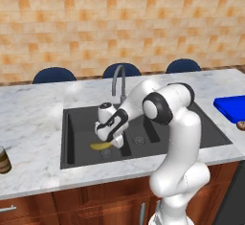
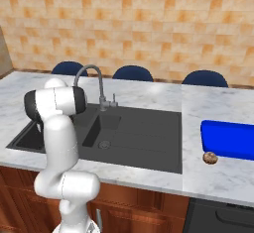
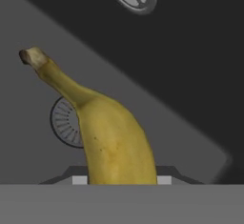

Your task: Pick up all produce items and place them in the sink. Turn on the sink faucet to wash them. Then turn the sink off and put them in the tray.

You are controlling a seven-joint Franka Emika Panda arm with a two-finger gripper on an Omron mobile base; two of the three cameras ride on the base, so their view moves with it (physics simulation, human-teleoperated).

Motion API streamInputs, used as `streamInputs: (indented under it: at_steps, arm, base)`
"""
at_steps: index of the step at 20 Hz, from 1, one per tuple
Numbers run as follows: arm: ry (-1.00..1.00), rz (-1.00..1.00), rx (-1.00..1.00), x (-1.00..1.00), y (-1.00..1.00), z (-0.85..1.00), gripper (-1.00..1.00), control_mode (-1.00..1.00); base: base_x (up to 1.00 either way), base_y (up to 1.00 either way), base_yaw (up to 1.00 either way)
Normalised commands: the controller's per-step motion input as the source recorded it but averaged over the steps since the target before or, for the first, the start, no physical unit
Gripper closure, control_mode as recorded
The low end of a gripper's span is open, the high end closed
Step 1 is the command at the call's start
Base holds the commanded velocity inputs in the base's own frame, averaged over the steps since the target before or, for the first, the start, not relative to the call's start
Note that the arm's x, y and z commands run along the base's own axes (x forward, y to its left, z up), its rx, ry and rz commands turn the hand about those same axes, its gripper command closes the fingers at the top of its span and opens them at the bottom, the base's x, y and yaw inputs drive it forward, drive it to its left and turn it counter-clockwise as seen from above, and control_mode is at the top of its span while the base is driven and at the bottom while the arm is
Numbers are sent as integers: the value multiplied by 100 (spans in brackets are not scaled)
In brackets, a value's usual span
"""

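Yellow banana (image 3: 114, 137) sits clenched in my gripper (image 1: 106, 141); my arm bends down into the sink (image 1: 76, 123). One banana, one brown ball (image 2: 210, 158), one tray (image 2: 229, 139).

The white marble counter (image 1: 33, 123) holds the dark grey sink (image 1: 76, 142) set into it, a dark brown jar (image 1: 4, 160) at its left end, and a blue tray (image 2: 229, 139) with a small brown ball (image 2: 210, 158) just beside it on the right.

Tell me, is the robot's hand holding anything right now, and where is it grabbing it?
Yes. The gripper holds the banana by its thick lower end, and the stem tip points away over the sink.
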Motion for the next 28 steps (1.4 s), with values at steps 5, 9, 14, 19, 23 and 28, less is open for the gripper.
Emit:
streamInputs:
  at_steps: [5, 9, 14, 19, 23, 28]
  arm:
    - [0, -6, 0, 0, 0, -28, 100, -100]
    - [0, -6, 0, 2, 0, -24, 100, -100]
    - [0, -6, 0, 2, 0, -26, 100, -100]
    - [0, -2, 0, 2, 0, -24, 100, -100]
    - [0, -1, 0, 7, 3, -28, 100, -100]
    - [0, 0, 0, 10, 4, -29, 100, -100]
  base:
    - [0, 0, 0]
    - [0, 0, 0]
    - [0, 0, 0]
    - [0, 0, 0]
    - [0, 0, 0]
    - [0, 0, 0]
